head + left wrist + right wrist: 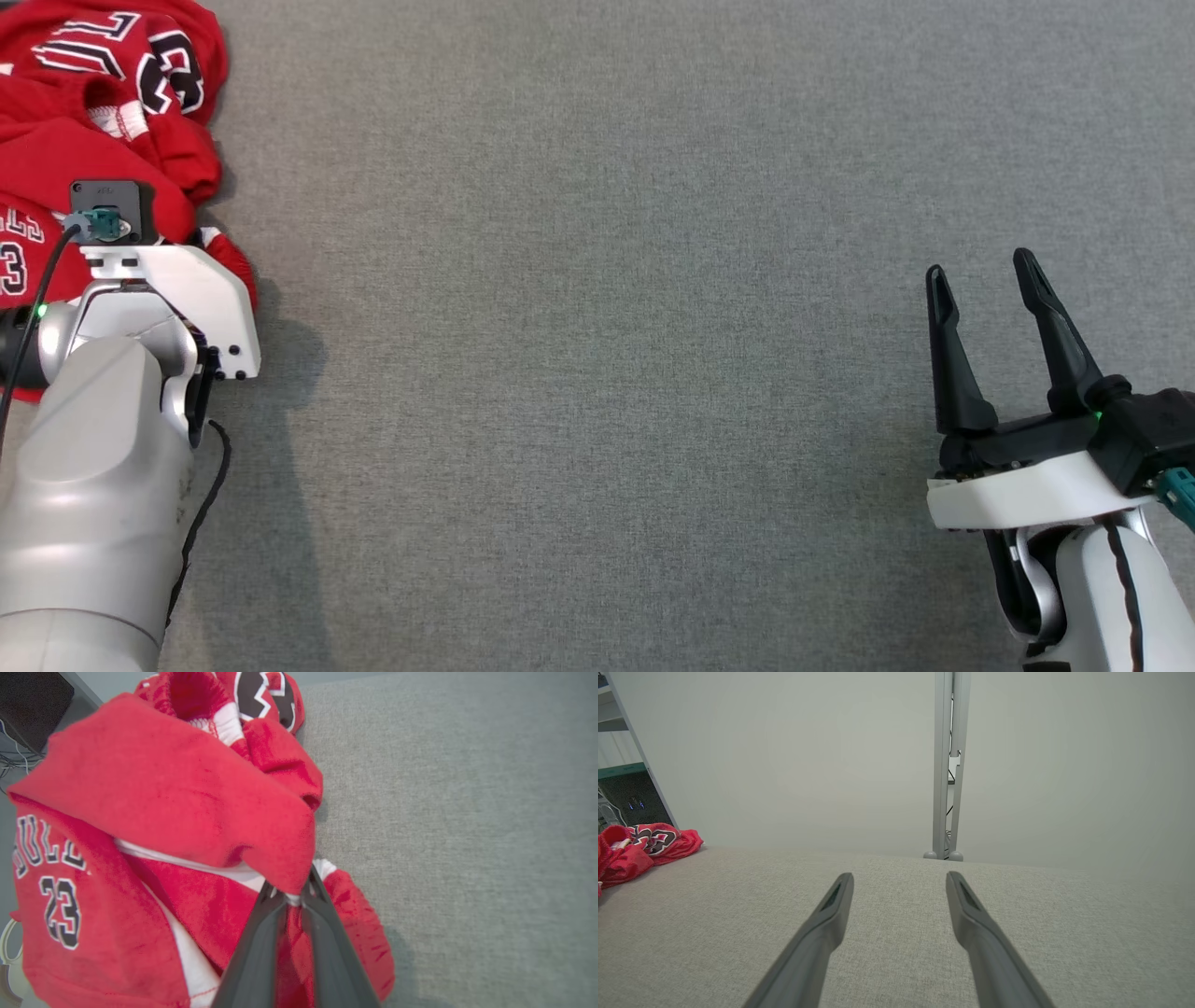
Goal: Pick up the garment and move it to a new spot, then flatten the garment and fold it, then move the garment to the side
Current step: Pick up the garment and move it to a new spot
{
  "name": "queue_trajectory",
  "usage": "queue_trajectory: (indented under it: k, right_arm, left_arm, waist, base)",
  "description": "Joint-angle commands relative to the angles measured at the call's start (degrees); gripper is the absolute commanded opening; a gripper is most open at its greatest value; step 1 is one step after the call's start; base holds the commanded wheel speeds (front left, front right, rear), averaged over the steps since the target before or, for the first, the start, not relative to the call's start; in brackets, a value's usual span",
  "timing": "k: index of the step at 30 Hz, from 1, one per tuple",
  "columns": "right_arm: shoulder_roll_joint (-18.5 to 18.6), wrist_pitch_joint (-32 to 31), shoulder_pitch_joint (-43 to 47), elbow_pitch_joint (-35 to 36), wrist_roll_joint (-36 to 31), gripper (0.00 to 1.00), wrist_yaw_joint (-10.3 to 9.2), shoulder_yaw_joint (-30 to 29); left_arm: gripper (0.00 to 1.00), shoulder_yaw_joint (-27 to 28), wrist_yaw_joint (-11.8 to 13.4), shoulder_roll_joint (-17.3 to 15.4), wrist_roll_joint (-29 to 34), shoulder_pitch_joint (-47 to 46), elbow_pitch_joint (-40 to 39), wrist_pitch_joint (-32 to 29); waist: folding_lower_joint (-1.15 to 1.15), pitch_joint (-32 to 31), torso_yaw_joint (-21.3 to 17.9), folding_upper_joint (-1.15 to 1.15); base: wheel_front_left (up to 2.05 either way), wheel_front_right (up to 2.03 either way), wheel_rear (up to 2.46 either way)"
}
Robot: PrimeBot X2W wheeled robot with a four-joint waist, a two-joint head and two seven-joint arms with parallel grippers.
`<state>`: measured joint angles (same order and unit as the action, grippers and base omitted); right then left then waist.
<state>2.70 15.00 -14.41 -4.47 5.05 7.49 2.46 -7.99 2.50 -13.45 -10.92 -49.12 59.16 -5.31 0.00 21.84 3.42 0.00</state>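
garment (103, 112): a red jersey with white trim and black "23" numerals edged in white. It lies crumpled in a heap at the far left of the bench, and its near right corner is caught by the left gripper.
left gripper (292, 891): the fingers are drawn together and clamped at their tips on a fold of the red cloth. More red cloth shows between the fingers lower down.
left forearm (93, 485): pale grey, at the near left, reaching up over the near side of the heap. In the head view its white wrist housing covers the fingers, and its shadow falls on the bench just to its right.
right gripper (980, 266): at the near right, with its fingers spread apart over the bench, well apart from the garment.
bench (597, 327): covered in flat, even grey woven cloth. In the right wrist view its far edge runs straight across, with the red heap at the left end.
post (947, 765): a grey metal upright just behind the far edge, with two round feet at its base.
wall (784, 765): plain and pale, behind the bench.
shelf (621, 767): at the far left behind the garment, a green-edged board above a dark box (630, 798) with small blue lights.
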Motion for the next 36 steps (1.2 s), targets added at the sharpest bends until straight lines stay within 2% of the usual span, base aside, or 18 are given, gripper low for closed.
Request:
queue_trajectory:
  k: [1, 11, 18, 22, 26, 30, 31, 36]
  right_arm:
    - [0.35, 0.28, 0.78, -0.11, 0.45, 1.0, 0.01, -0.24]
    - [0.36, 0.28, 3.87, -1.01, 1.56, 1.0, 0.01, -1.11]
    - [0.36, 0.28, 6.16, -1.2, 1.78, 1.0, 0.01, -2.39]
    - [0.34, 0.28, 6.92, -1.37, 2.13, 1.0, 0.01, -2.75]
    - [0.34, 0.28, 7.32, -1.77, 2.37, 1.0, 0.01, -2.34]
    - [0.37, 0.28, 6.96, -1.8, 2.93, 1.0, 0.01, -1.63]
    - [0.37, 0.28, 6.96, -1.8, 2.93, 1.0, 0.01, -1.63]
    - [0.33, 0.28, 6.52, -2.27, 3.36, 1.0, 0.01, -0.85]
  left_arm:
    - [0.0, -0.18, -0.44, 0.25, -0.36, -0.77, -0.53, 0.67]
    - [0.0, -2.9, -4.15, 4.13, -1.0, 0.41, -7.87, 5.3]
    - [0.0, -6.53, -6.06, 8.46, -1.97, 3.72, -17.22, 5.43]
    - [0.0, -9.53, -6.35, 9.87, -3.38, 5.64, -23.57, 4.44]
    - [0.0, -14.0, -5.43, 10.43, -6.94, 7.9, -28.61, 3.31]
    - [0.0, -21.3, -2.38, 10.49, -11.73, 8.51, -31.48, 2.75]
    - [0.0, -21.3, -2.38, 10.49, -11.73, 8.51, -31.48, 2.75]
    - [0.0, -29.43, 1.09, 10.44, -16.48, 5.64, -32.18, 3.7]
  waist:
    - [0.0, -1.5, 0.62, 0.0]
    - [0.0, -8.84, -0.15, 0.0]
    - [0.0, -12.33, -3.02, 0.0]
    - [0.0, -13.23, -5.24, 0.0]
    - [0.0, -13.49, -8.11, 0.0]
    - [0.0, -12.84, -11.66, 0.0]
    - [0.0, -12.84, -11.66, 0.0]
    - [0.0, -11.66, -16.0, 0.0]
  base:
    - [0.0, 0.0, 0.0]
    - [0.0, 0.0, 0.0]
    - [0.0, 0.0, 0.0]
    - [0.0, 0.0, 0.0]
    - [0.0, 0.0, 0.0]
    - [0.0, 0.0, 0.0]
    - [0.0, 0.0, 0.0]
    - [0.0, 0.0, 0.0]
